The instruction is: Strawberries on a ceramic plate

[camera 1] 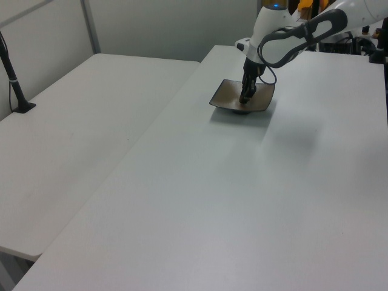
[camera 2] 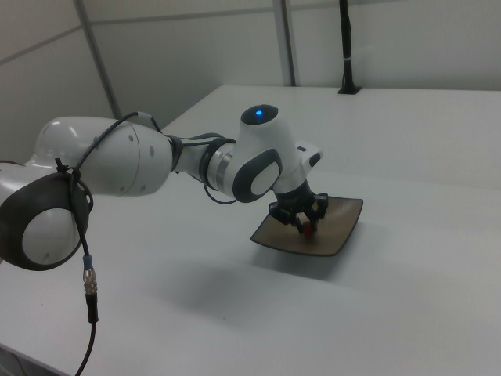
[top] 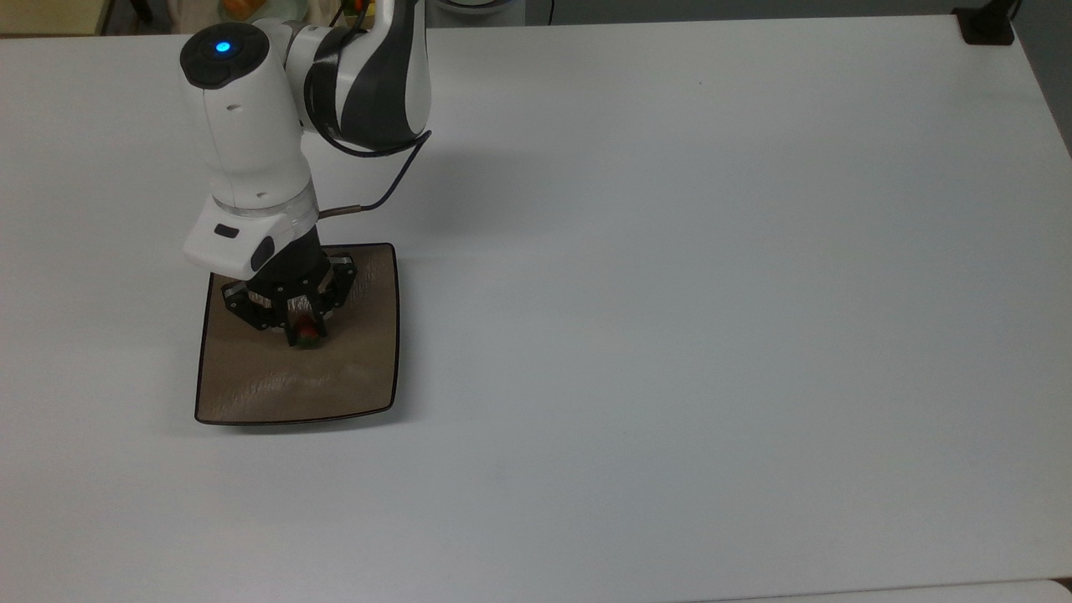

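Top view: the gripper [top: 306,335] is seen low over the ceramic plate [top: 335,385], its fingers closed on the strawberry [top: 310,334].
Strawberry: held between the fingertips near the plate's middle; whether the plate is touched cannot be told.
Plate: placed on the white table [top: 670,293], toward the top view's left.
Writing: no readable marks or labels are seen.
Arm: a blue light [top: 222,47] is lit on the white housing.
Room: a second white table [camera 1: 73,133] is seen at the left view's left; pale wall panels [camera 2: 196,47] stand behind.
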Robot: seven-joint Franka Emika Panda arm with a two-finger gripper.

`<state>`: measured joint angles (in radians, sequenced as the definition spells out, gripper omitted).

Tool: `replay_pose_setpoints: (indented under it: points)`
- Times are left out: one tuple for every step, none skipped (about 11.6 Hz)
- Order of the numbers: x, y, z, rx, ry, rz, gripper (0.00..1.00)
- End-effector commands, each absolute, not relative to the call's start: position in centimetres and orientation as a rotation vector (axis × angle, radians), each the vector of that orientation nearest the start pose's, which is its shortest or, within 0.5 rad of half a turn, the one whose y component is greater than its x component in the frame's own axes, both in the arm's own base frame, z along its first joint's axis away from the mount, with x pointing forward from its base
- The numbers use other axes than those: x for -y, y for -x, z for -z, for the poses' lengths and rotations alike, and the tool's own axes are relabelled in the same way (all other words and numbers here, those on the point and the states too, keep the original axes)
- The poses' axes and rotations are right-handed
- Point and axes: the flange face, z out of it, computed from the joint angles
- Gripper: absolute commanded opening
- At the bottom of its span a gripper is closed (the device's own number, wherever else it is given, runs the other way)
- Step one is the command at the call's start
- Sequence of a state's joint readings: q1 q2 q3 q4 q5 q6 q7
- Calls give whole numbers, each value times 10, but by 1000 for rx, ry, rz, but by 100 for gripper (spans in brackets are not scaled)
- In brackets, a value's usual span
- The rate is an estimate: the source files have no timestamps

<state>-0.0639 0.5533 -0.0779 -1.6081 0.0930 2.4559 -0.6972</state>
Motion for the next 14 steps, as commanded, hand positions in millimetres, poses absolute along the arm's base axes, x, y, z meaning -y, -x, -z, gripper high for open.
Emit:
replay_pose_setpoints:
  points:
    - [91, -707, -337, 814, 3087, 489, 62]
    - [92, -707, -339, 812, 3088, 492, 78]
    - [92, -707, -339, 812, 3088, 492, 89]
    - [92, -707, -339, 809, 3088, 492, 100]
    - [92, -707, -340, 809, 3088, 494, 100]
    - [90, -707, -340, 811, 3086, 495, 100]
    - [90, -707, -347, 806, 3086, 502, 100]
    - [90, -705, -369, 805, 3085, 534, 100]
    - [87, -696, -402, 783, 3074, 498, 100]
    - [85, -683, -435, 714, 3067, 428, 100]
    - [82, -664, -473, 640, 3060, 362, 100]
    - [81, -642, -507, 549, 3054, 286, 100]
    - [78, -620, -540, 471, 3054, 234, 100]
    - [73, -600, -569, 422, 3053, 202, 100]
